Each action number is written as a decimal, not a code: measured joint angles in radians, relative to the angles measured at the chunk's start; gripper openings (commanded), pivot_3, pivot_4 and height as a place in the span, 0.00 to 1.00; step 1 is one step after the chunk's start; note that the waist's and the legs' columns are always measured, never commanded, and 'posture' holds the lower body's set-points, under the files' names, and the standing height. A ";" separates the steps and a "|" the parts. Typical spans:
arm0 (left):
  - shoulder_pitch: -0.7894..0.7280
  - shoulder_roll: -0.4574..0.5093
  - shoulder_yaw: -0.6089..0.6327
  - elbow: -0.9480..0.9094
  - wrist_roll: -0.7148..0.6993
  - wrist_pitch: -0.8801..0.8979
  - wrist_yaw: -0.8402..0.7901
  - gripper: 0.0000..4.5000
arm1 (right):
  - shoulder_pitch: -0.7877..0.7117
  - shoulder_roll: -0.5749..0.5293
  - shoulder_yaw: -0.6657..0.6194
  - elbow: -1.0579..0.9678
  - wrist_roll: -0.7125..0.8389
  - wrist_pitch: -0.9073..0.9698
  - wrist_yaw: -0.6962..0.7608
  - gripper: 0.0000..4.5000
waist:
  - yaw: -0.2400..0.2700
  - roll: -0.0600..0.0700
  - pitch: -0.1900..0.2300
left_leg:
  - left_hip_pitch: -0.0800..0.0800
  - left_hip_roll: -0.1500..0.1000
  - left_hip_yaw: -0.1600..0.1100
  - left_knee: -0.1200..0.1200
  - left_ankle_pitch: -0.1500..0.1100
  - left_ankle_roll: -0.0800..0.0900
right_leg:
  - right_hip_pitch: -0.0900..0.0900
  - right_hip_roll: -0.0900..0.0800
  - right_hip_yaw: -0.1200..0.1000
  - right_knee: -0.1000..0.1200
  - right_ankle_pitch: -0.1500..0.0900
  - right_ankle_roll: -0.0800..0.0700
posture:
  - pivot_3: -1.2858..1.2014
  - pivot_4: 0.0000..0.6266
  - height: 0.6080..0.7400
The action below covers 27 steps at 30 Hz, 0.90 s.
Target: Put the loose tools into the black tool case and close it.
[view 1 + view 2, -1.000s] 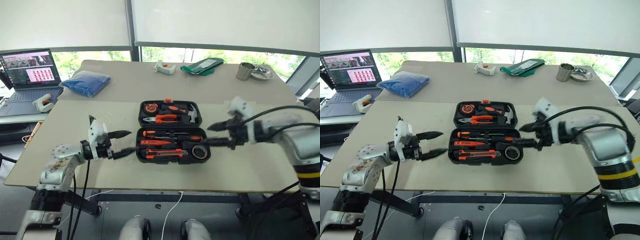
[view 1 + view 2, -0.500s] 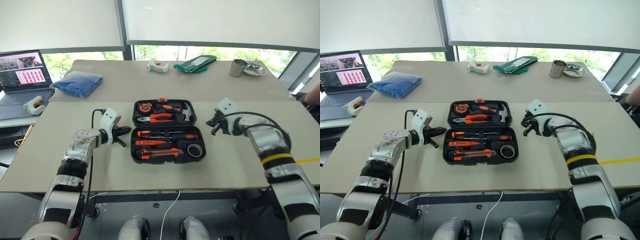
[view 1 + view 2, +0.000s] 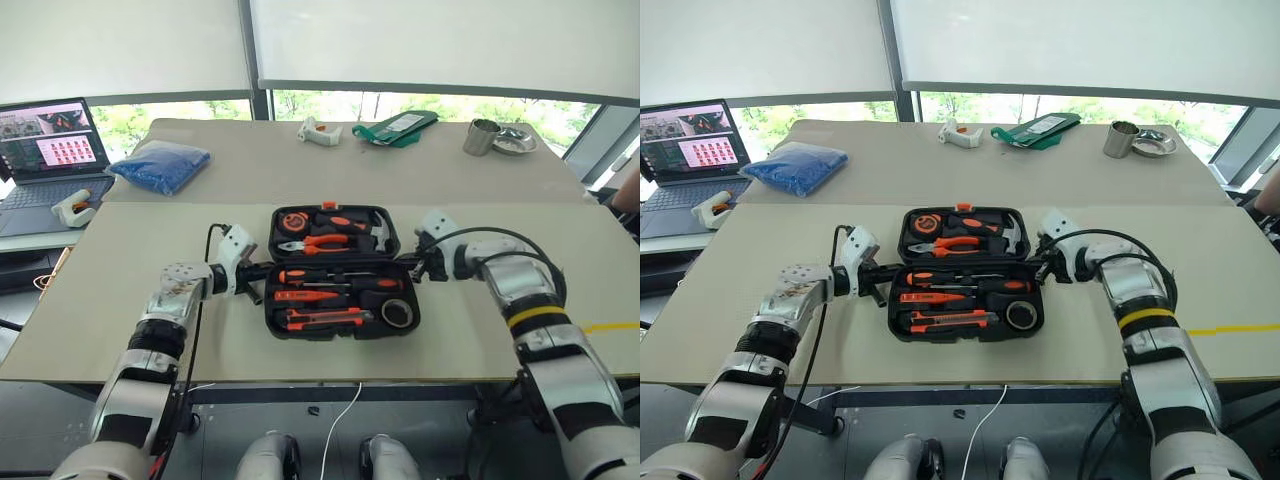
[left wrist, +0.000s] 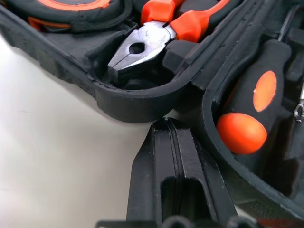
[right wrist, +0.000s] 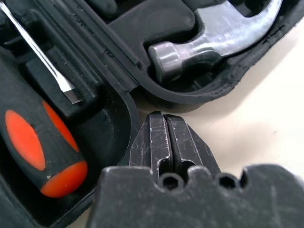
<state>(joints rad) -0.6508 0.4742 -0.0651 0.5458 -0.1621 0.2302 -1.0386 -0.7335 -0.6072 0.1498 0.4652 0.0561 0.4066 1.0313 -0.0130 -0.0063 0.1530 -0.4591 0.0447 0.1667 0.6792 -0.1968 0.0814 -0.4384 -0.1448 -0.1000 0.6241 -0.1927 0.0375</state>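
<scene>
The tools lay in the open black tool case (image 3: 340,272) mid-frame. Both the left end effector (image 3: 256,271) and the right end effector (image 3: 424,266) sat clenched, empty, at its hinge ends. Closing the lid probably came next.

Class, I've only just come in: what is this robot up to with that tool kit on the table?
The black tool case lies open on the table, with the screwdrivers, utility knife and tape roll already in their slots. The left gripper and right gripper, both shut, sit at the case's two ends near the hinge, apparently getting ready to fold it closed. The case is not yet closed.
</scene>
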 measured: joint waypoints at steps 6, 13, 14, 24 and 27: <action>0.081 0.017 0.000 -0.142 0.000 0.055 -0.009 0.00 | 0.135 -0.025 -0.041 -0.232 0.036 0.154 -0.030 0.01 | 0.001 0.000 0.000 | 0.000 0.000 -0.002 0.002 -0.001 0.001 | -0.001 -0.001 0.000 0.000 0.000 -0.001 | 0.52 0.24 1.00; 0.084 0.088 0.024 -0.210 -0.056 0.223 -0.030 0.31 | 0.199 -0.041 -0.142 -0.368 0.094 0.302 -0.147 0.23 | 0.000 0.000 0.000 | 0.000 0.000 -0.002 0.002 -0.003 0.001 | -0.002 -0.001 0.000 0.001 0.001 -0.003 | 0.52 0.24 1.00; 0.083 0.113 0.026 -0.227 -0.060 0.269 -0.027 0.41 | 0.199 -0.071 -0.158 -0.397 0.107 0.349 -0.153 0.32 | 0.000 0.000 0.000 | 0.000 0.000 -0.002 0.002 -0.002 0.004 | -0.002 -0.001 0.000 0.002 0.001 -0.003 | 0.52 0.24 1.00; -0.110 0.208 0.026 -0.270 -0.130 0.765 0.018 1.00 | -0.056 -0.156 -0.158 -0.443 0.243 0.989 -0.213 0.99 | 0.000 -0.001 0.001 | 0.000 0.000 -0.003 0.002 -0.003 0.004 | -0.003 -0.001 0.000 0.002 0.002 -0.004 | 0.52 0.24 1.00; -0.191 0.141 0.037 -0.217 -0.136 0.848 0.106 1.00 | -0.170 -0.070 -0.159 -0.323 0.239 1.038 -0.280 0.99 | 0.001 -0.001 0.001 | 0.000 -0.001 -0.003 0.002 -0.002 0.005 | -0.002 -0.001 0.000 0.003 0.002 -0.004 | 0.52 0.24 1.00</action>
<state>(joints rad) -0.8422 0.6148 -0.0282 0.3286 -0.2976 1.0781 -0.9324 -0.9039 -0.6769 -0.0090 0.1426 0.2954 1.4443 0.7518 -0.0122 -0.0073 0.1536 -0.4589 0.0442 0.1633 0.6814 -0.1984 0.0864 -0.4407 -0.1459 -0.1000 0.6268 -0.1910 0.0339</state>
